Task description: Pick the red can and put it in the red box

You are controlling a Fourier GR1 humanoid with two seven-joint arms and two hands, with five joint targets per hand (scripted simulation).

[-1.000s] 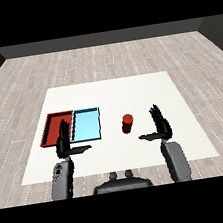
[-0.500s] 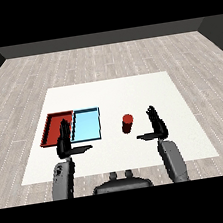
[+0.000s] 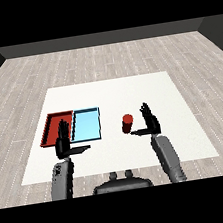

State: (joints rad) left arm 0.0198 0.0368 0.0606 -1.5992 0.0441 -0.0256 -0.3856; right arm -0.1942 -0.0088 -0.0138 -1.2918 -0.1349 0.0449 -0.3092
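Where left hand (image 3: 63, 143) overlaps red tray (image 3: 52, 127), edge hidden; both hands' fingers spread.

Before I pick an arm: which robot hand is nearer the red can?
Right robot hand: open, just right of the red can. Left robot hand is far left, by the red tray.

Pretty bare room tbh: a white table (image 3: 110, 91) sits square in the middle on a floor (image 3: 101, 62) of pale grey wood-look planks. Dark wall (image 3: 100, 38) runs along the far side, with the light flat and even everywhere.
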